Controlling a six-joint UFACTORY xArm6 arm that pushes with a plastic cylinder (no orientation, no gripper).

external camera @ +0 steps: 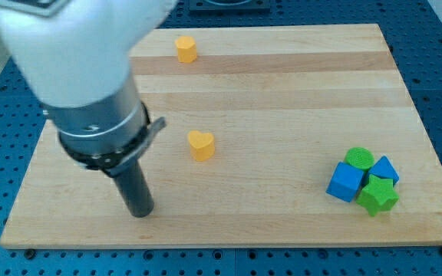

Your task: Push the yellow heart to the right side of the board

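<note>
The yellow heart (201, 144) lies on the wooden board (282, 84) a little left of the board's middle. My tip (141, 212) rests on the board at the lower left, to the left of and below the heart, apart from it by about a block's width or more. The rod hangs from the large white and grey arm body that fills the view's upper left.
A yellow hexagon-like block (186, 49) sits near the board's top edge. At the lower right stands a tight cluster: a green cylinder (359, 159), a blue cube (346, 182), a blue triangular block (384, 169) and a green star (377, 196). Blue pegboard surrounds the board.
</note>
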